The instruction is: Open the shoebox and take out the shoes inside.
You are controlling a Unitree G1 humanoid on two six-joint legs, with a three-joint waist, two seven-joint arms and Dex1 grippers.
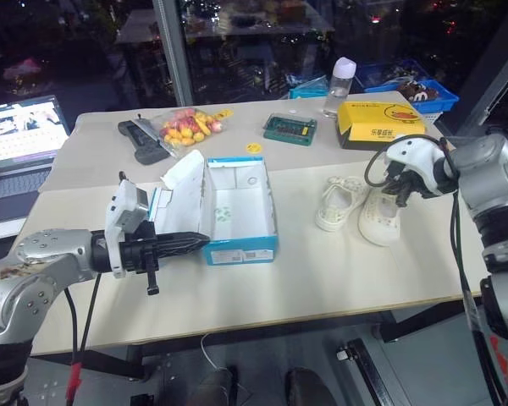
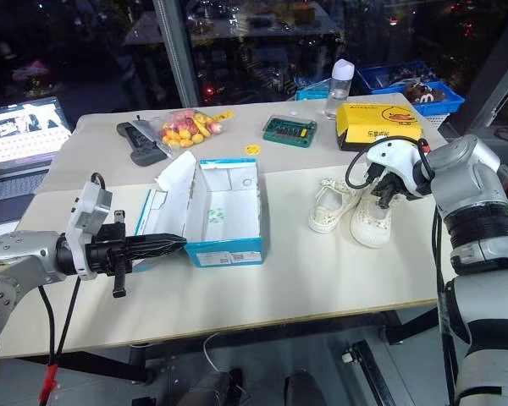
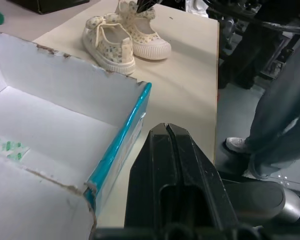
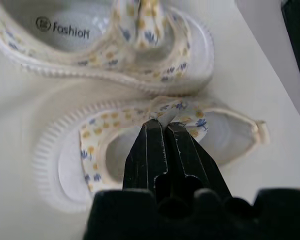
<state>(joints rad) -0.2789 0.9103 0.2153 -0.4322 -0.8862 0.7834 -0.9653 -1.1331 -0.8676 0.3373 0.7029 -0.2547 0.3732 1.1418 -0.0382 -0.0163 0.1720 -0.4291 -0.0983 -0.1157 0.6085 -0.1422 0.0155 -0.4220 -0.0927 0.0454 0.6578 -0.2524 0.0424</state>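
The left pincer is closed on nothing, its tips at the near corner of the open, empty shoebox on the worktop. Across the worktop to its right, the right pincer is clamped on the strap of one of the shoes. The other shoe sits just beside it on the shoebox side, and a yellow box lies beyond the right pincer.
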